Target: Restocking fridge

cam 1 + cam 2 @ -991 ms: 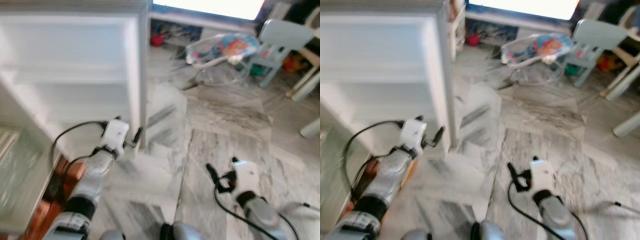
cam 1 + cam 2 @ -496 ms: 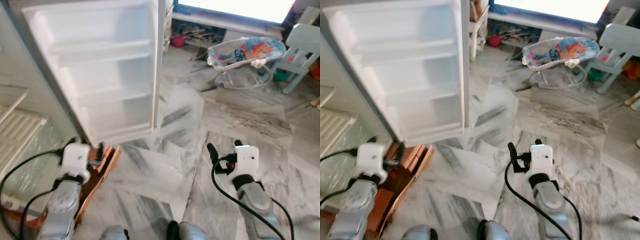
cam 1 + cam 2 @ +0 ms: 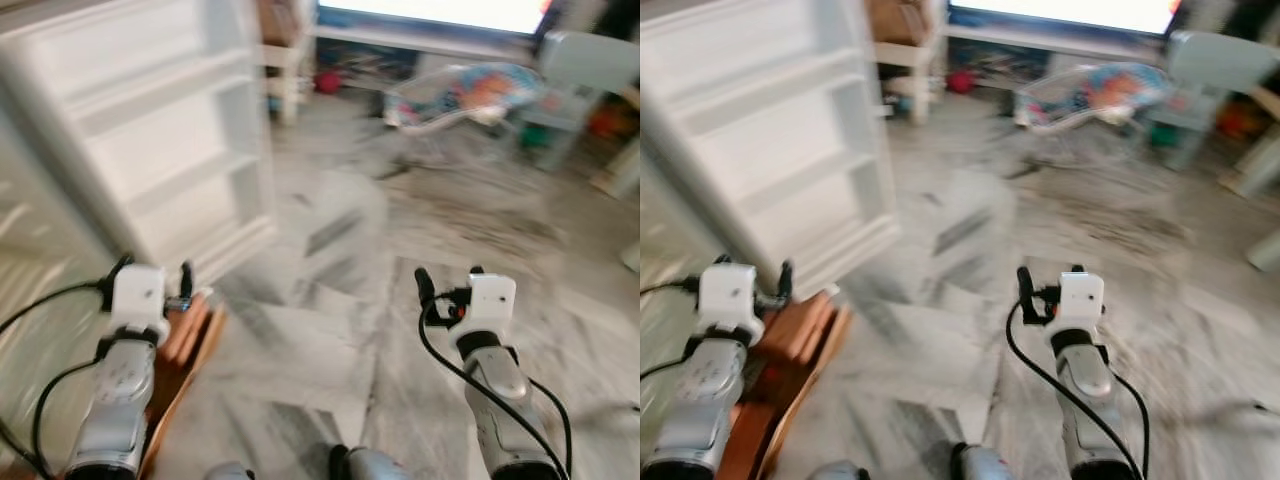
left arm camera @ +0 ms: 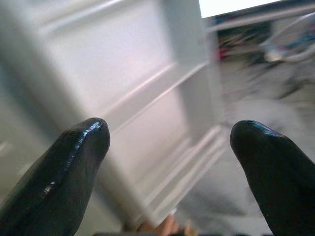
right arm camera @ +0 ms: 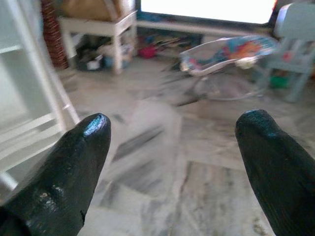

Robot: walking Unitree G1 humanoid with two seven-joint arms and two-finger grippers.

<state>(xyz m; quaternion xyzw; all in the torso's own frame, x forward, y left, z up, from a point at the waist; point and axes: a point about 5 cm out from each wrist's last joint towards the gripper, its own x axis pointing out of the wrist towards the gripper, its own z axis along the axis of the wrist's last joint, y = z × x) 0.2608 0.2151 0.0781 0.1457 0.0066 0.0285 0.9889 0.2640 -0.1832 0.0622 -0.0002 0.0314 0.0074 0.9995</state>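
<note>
The white fridge door (image 3: 170, 150) stands open at the left, and its moulded shelves hold nothing. The fridge body (image 3: 25, 340) is a pale blur at the far left edge. My left gripper (image 3: 152, 272) is open and holds nothing; it hangs low in front of the door's bottom corner, clear of it. In the left wrist view the door shelves (image 4: 142, 93) show between the open fingers. My right gripper (image 3: 448, 278) is open and holds nothing, raised over the marble floor (image 3: 330, 350) right of centre.
A wooden base (image 3: 190, 335) pokes out beneath the fridge beside my left arm. Across the room stand a baby bouncer (image 3: 460, 90), a pale blue chair (image 3: 590, 60) and a small white table (image 5: 106, 24) with clutter under it. The whole picture is blurred.
The camera has swung, so the whole scene has shifted and blurred. My left gripper has drawn back from the fridge door's edge and now sits low. The right gripper stays open.
</note>
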